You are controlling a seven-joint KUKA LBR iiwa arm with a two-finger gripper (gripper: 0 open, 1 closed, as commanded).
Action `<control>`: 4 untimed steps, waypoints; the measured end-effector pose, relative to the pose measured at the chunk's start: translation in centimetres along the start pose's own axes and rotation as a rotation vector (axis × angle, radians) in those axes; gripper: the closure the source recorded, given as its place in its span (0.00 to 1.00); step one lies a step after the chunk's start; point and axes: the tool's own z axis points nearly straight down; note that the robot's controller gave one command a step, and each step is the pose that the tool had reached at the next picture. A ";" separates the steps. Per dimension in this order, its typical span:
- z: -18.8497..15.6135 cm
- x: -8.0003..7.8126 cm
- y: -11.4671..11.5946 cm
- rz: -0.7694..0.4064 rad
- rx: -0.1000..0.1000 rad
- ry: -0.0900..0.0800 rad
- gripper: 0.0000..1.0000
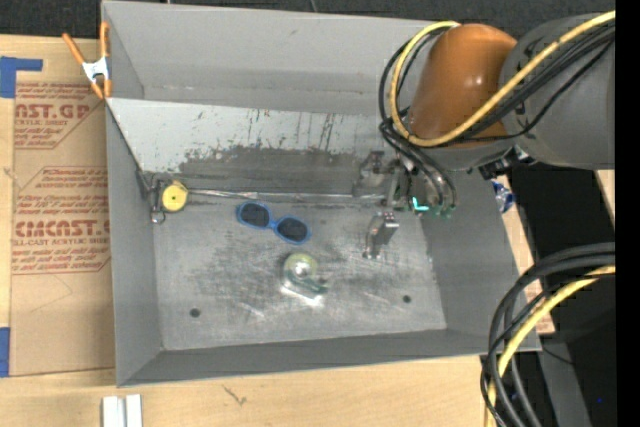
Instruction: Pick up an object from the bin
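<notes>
Clutter is thin in the bin [125, 255], which should make my pick easy to plan. At the far left a small yellow disc [175, 198] sits tucked where the sloped back wall meets the floor. I judge it settled into that crease, and the wall beside it would crowd any approach. Further right, a pair of blue lenses [272, 222], like toy glasses, lies flat on open floor and slants down to the right. Just below and to the right of it rests a pale greenish ball in something clear [301, 272], apart from the lenses and with room on every side.

Right again, the gripper [378, 240] hangs over bare floor near the bin's right wall. It is over none of the three things, and I see nothing in its grasp. Whether it is spread or pressed together I cannot tell from here. The ball and the lenses are its nearest candidates, both to its left. Nothing lies between them and the tool.

Above it, the orange cover [460, 80] and the looped yellow cables [400, 85] on the wrist overhang the right side and hide part of that wall.
</notes>
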 end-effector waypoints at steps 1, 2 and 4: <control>7.8 -1.2 7.0 -0.243 0.002 -0.013 0.00; 7.6 -1.4 10.2 -0.250 0.001 -0.013 0.00; -5.6 -0.4 9.6 -0.324 0.002 -0.016 1.00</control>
